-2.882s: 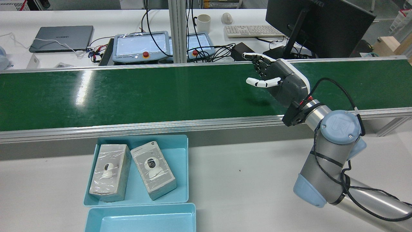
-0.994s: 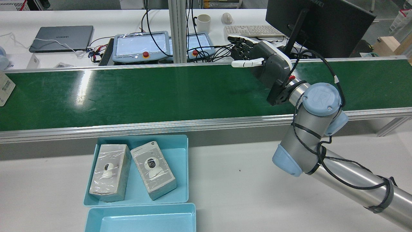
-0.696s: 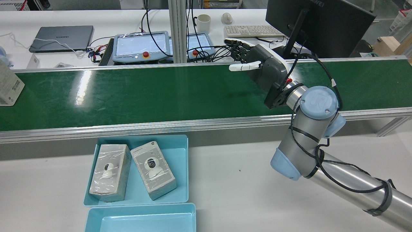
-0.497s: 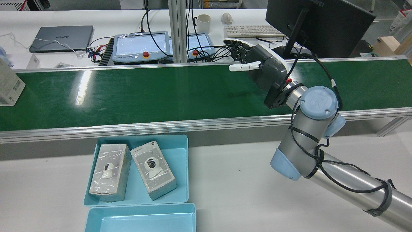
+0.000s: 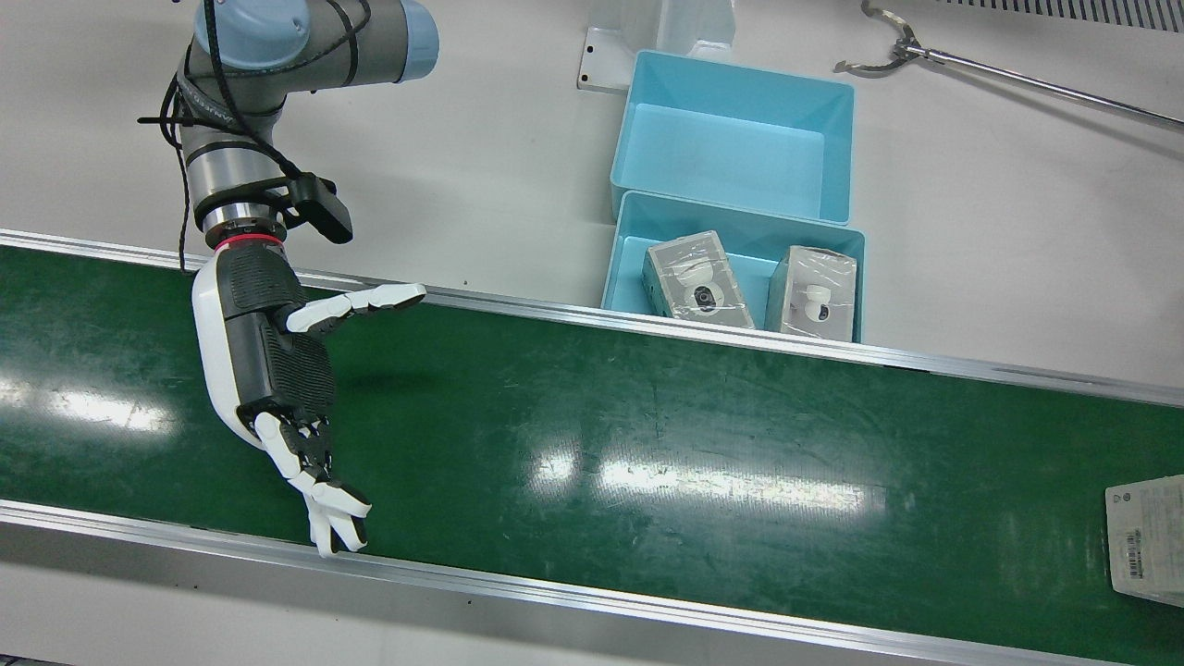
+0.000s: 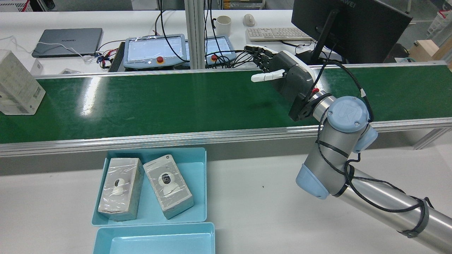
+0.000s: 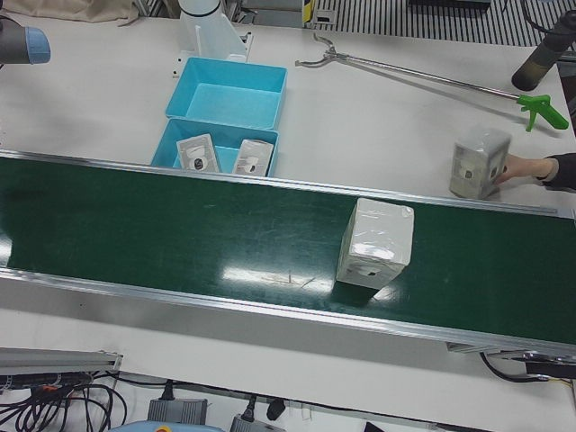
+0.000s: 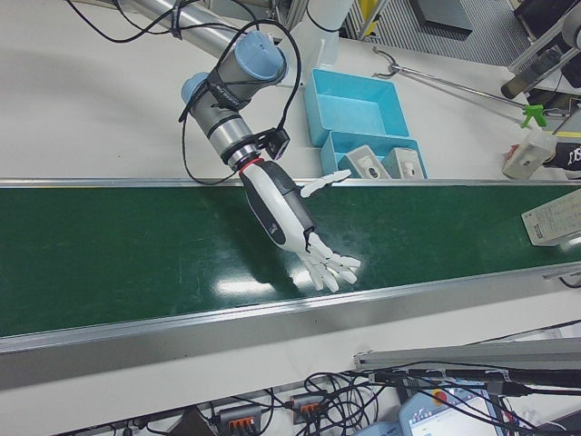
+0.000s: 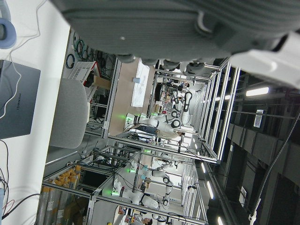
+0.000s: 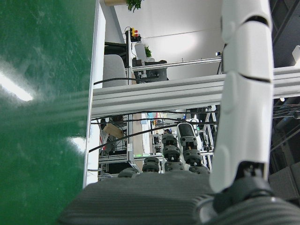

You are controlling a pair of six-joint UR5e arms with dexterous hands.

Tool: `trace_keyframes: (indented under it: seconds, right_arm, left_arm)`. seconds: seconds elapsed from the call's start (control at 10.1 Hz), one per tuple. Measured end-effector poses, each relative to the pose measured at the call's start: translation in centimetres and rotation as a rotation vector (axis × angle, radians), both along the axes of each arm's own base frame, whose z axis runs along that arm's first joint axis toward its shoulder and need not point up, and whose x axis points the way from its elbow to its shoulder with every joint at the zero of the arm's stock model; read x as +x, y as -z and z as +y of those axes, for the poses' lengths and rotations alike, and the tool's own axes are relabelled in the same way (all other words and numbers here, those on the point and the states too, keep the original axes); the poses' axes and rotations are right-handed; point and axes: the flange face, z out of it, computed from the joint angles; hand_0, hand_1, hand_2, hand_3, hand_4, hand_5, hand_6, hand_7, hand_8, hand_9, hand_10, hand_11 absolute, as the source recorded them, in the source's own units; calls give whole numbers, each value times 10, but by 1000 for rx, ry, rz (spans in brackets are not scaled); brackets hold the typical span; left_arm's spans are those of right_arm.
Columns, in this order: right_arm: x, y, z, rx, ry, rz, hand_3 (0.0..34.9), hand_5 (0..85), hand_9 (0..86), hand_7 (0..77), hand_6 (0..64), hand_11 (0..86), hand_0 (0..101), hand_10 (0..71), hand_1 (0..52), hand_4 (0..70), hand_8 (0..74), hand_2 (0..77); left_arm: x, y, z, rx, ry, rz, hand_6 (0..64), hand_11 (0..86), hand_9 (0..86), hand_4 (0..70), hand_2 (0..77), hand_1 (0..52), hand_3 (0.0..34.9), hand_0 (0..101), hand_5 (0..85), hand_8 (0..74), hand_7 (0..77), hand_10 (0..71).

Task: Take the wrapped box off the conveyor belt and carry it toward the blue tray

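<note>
While the wrapped box [image 7: 375, 243] stands upright on the conveyor belt [image 6: 169, 102], the right hand [image 5: 268, 361] hovers well apart. Its fingers [image 5: 338, 513] are spread, holding nothing.

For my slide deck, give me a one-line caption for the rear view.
Open right robot hand waits above green conveyor belt as wrapped box arrives at far left.

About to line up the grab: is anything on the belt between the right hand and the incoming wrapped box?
Nothing visible. The right hand hangs open over the conveyor belt, and the wrapped box stands far down the belt at its left end in the rear view, with only bare green belt between them.
</note>
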Motion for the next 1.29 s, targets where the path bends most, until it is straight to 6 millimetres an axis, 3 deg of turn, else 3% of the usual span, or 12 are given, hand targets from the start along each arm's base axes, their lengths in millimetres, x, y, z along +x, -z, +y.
trace_keyframes:
  seconds: [1.29]
  right_arm:
    - [4,4,1,5,-3,-20,0,191,54,16,33,11,479,0,147,82,16,104]
  left_arm:
    - [0,0,0,0,0,0,5,5,0,0,5,0,0,0,11,5,5,5]
